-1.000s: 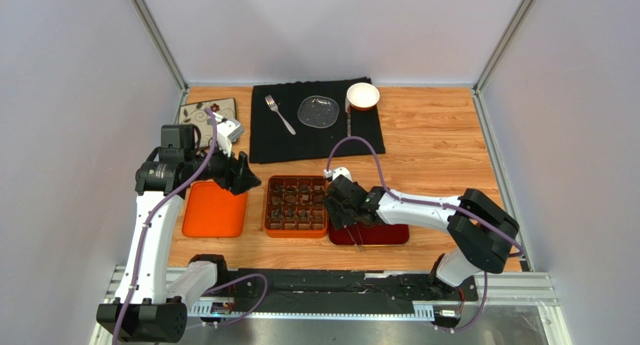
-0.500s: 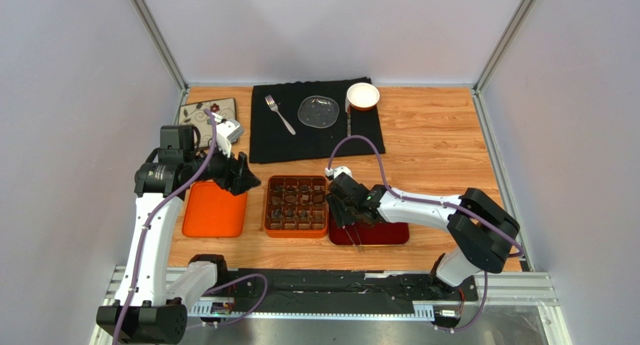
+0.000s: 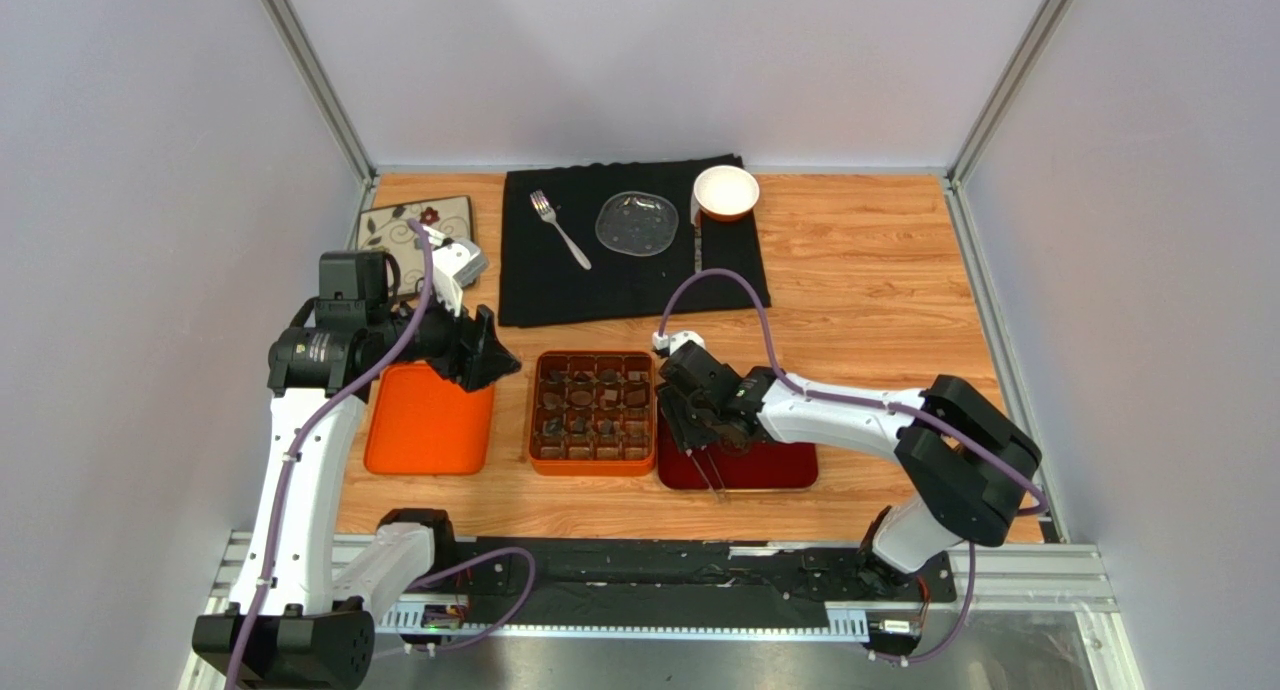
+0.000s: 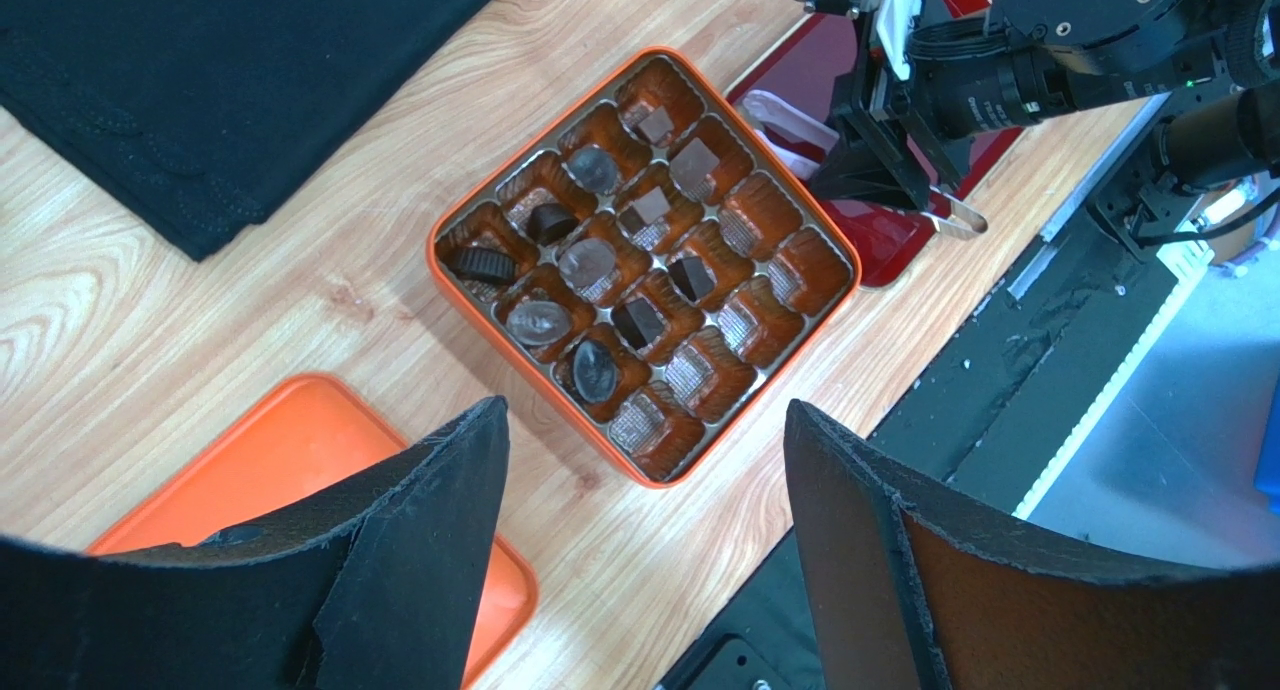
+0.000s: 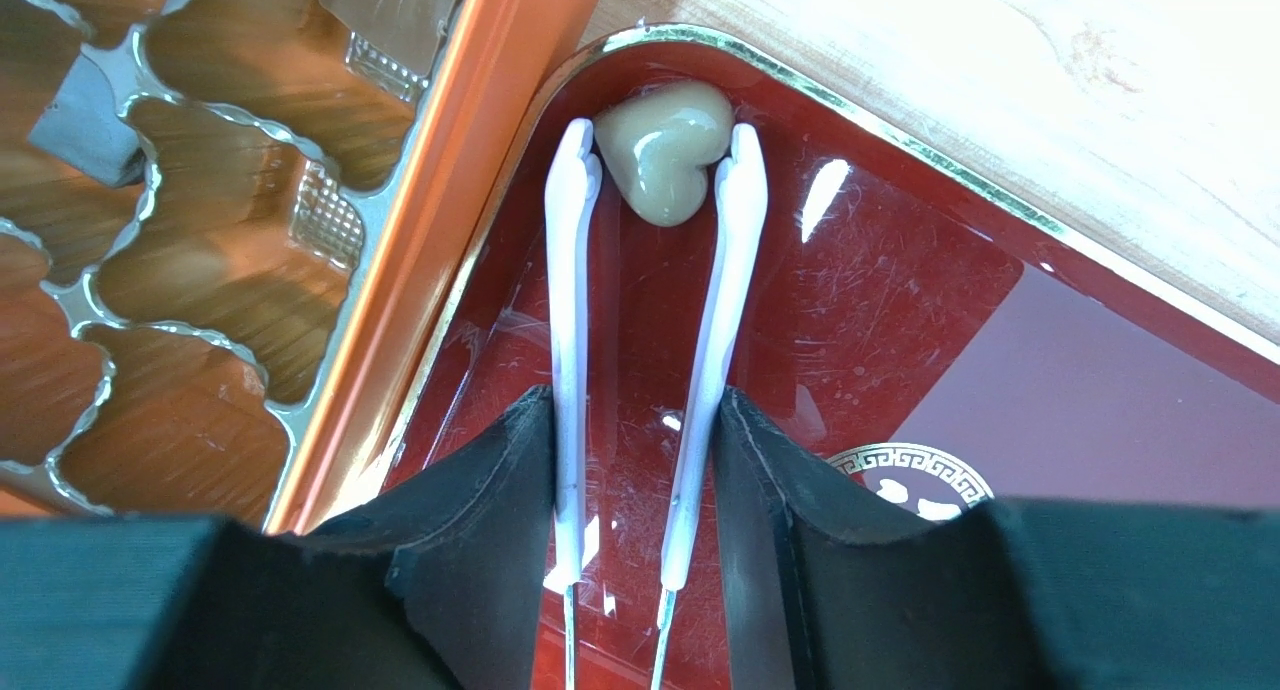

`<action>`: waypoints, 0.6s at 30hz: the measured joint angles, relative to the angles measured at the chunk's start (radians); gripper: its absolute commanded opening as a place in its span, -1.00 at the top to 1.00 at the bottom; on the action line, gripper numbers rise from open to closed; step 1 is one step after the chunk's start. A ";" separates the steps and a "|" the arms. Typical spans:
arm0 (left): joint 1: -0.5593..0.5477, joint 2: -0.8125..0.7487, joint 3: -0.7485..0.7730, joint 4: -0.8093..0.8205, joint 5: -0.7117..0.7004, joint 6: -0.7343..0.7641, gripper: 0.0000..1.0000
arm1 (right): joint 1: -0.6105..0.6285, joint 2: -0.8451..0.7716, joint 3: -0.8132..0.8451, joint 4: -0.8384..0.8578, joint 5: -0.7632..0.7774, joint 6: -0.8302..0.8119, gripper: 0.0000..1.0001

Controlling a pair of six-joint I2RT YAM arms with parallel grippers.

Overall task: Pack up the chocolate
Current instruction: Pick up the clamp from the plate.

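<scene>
The orange box [image 3: 592, 411] holds several dark chocolates [image 4: 637, 323] in its grid cells; some cells are bare. One pale heart-shaped chocolate [image 5: 666, 150] lies in the corner of the red tray [image 5: 902, 315], just right of the box. My right gripper [image 5: 637, 420] is shut on white-tipped tongs [image 5: 724, 285], whose two tips straddle the heart piece and touch its sides. In the top view the right gripper [image 3: 691, 420] sits over the tray's left end. My left gripper [image 4: 646, 450] is open and empty, high above the box and the orange lid [image 4: 286, 465].
A black cloth [image 3: 631, 255] at the back carries a fork [image 3: 559, 228], a glass plate [image 3: 637, 222] and a white bowl [image 3: 726, 192]. A patterned tile [image 3: 418, 222] lies at the back left. The orange lid [image 3: 428, 420] lies left of the box.
My right gripper with the tongs has barely moved. The left arm has barely moved.
</scene>
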 measured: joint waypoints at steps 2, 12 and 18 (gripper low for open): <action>0.000 0.000 0.000 0.000 0.000 0.001 -0.51 | -0.002 -0.003 -0.003 0.001 -0.003 0.000 0.20; 0.000 0.000 0.000 0.000 0.000 0.002 -0.50 | -0.016 -0.060 -0.023 -0.004 -0.004 0.000 0.25; 0.000 0.000 0.000 0.000 0.000 0.003 -0.50 | -0.019 -0.123 -0.024 -0.017 -0.004 -0.001 0.28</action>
